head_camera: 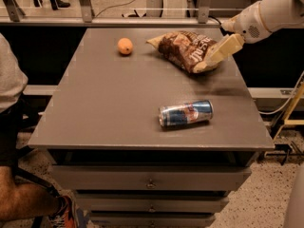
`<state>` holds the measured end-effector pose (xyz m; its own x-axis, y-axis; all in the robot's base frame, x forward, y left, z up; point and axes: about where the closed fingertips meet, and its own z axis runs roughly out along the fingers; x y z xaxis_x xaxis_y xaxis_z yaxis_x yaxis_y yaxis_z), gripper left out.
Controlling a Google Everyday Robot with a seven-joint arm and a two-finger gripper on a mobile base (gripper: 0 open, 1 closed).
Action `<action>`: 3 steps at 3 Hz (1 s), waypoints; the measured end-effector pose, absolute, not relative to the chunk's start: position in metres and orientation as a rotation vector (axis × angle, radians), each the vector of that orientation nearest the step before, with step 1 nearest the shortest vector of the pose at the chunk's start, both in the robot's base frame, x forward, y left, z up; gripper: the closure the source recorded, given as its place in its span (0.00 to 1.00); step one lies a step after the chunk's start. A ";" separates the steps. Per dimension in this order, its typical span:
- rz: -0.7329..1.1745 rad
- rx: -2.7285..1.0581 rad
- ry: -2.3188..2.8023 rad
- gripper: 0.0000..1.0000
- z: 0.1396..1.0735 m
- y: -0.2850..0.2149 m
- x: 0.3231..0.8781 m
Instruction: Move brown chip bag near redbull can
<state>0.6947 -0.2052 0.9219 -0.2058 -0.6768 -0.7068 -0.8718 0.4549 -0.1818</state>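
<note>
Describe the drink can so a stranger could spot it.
On the grey table, near its front right corner, the redbull can lies on its side. It is slim, blue and silver, unlike the brown chip bag farther back, where the robot's hand is.

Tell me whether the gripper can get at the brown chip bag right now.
Probably yes. The gripper is at one end of the brown chip bag, with nothing between them; the orange and the redbull can lie well apart.

A white rounded arm (280, 8) with dotted grille (253, 31) carries a tan end effector (207, 62), upper right.
</note>
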 end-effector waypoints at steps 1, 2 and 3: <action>0.381 -1.318 1.983 0.00 0.901 -0.189 0.707; 0.396 -1.330 1.995 0.00 0.892 -0.182 0.712; 0.430 -1.317 2.058 0.25 0.865 -0.180 0.719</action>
